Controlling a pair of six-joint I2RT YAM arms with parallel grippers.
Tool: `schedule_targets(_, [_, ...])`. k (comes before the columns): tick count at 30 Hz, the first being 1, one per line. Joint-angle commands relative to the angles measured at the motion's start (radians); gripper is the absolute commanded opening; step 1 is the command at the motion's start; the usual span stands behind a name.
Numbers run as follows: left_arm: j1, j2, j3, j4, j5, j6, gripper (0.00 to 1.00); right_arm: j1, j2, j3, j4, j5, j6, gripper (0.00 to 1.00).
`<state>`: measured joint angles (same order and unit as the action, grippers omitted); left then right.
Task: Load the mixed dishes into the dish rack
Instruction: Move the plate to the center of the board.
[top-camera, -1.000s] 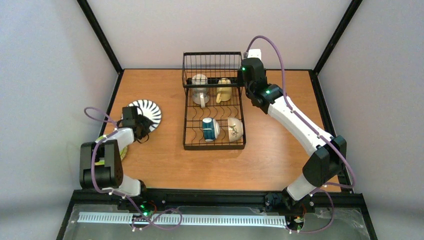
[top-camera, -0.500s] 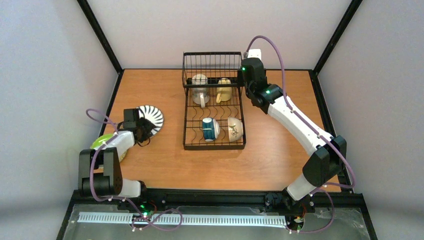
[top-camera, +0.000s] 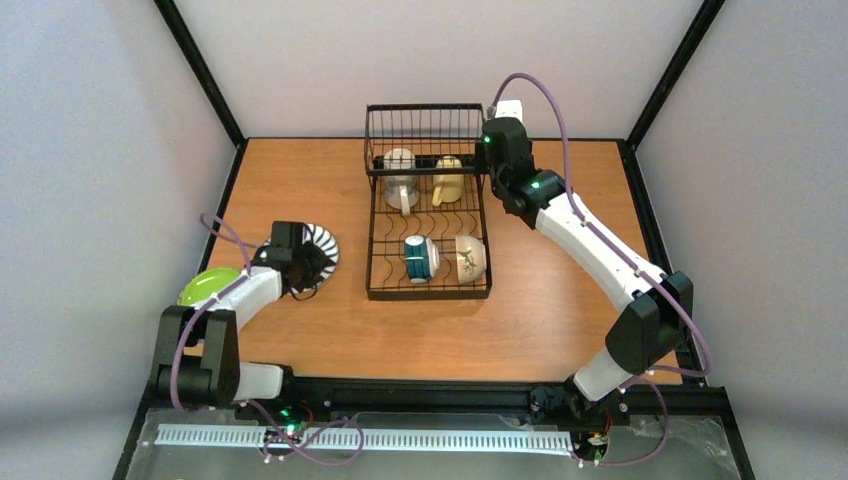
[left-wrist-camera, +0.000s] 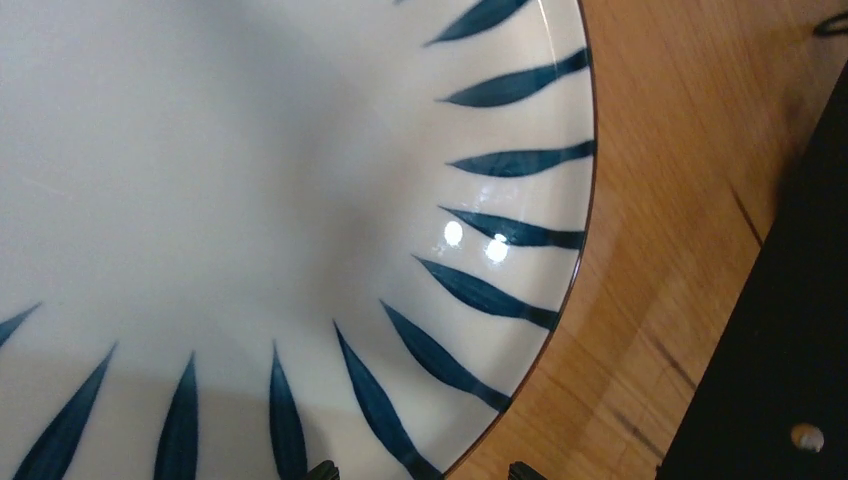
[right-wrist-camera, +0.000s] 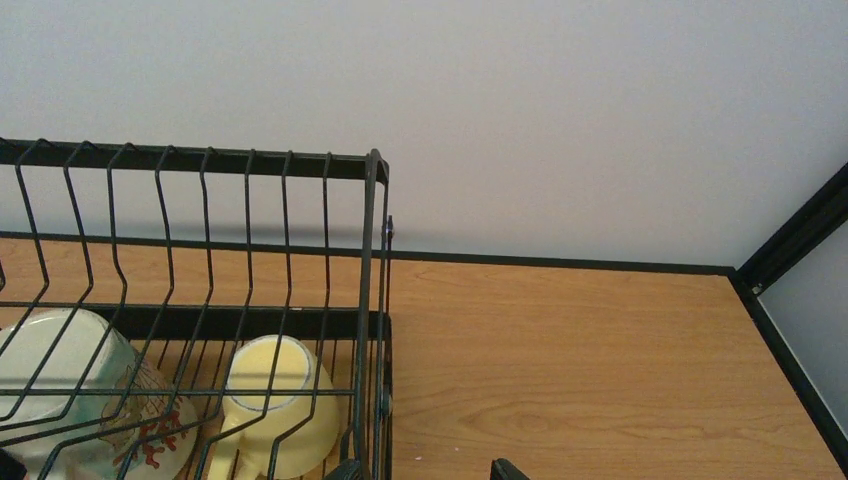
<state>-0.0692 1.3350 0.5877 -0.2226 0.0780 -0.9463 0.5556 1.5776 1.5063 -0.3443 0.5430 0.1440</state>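
Note:
My left gripper (top-camera: 303, 268) (left-wrist-camera: 421, 470) is open, its fingers either side of the near rim of the black-and-white striped plate (top-camera: 324, 250) (left-wrist-camera: 250, 200), which lies just left of the dish rack (top-camera: 428, 294). The lime-green plate (top-camera: 208, 286) lies at the table's left edge; no tan plate shows. In the rack sit the cream mug (top-camera: 400, 178), yellow mug (top-camera: 447, 180) (right-wrist-camera: 270, 400), teal-and-white cup (top-camera: 420, 258) and cream bowl (top-camera: 470, 258). My right gripper (top-camera: 489, 172) (right-wrist-camera: 425, 470) is open at the rack's back right corner, its jaws either side of the basket's wire wall (right-wrist-camera: 375, 300).
The rack's black edge (left-wrist-camera: 780, 330) stands close to the right of the plate in the left wrist view. Black frame posts (top-camera: 200, 70) rise at the table's back corners. Bare wooden table (top-camera: 560, 300) lies right of the rack.
My left gripper has carried the striped plate rightward and nearer, toward the rack, uncovering the lime-green plate. The right arm has not moved.

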Motion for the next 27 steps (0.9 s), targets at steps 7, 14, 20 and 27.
schedule_targets(7, [-0.072, -0.028, -0.089, -0.216, 0.025, -0.043, 0.97, -0.013, -0.029, -0.036, -0.003, 0.006, 0.020, 0.75])
schedule_targets(14, [-0.177, -0.023, -0.106, -0.201, 0.022, -0.094, 0.97, -0.014, -0.031, -0.039, -0.007, 0.005, 0.022, 0.75])
schedule_targets(20, [-0.227, -0.023, -0.075, -0.215, 0.010, -0.114, 0.97, -0.014, -0.039, -0.043, -0.008, 0.004, 0.021, 0.75])
schedule_targets(27, [-0.227, -0.057, -0.045, -0.258, -0.019, -0.113, 0.97, -0.014, -0.044, -0.046, -0.008, -0.008, 0.023, 0.75])
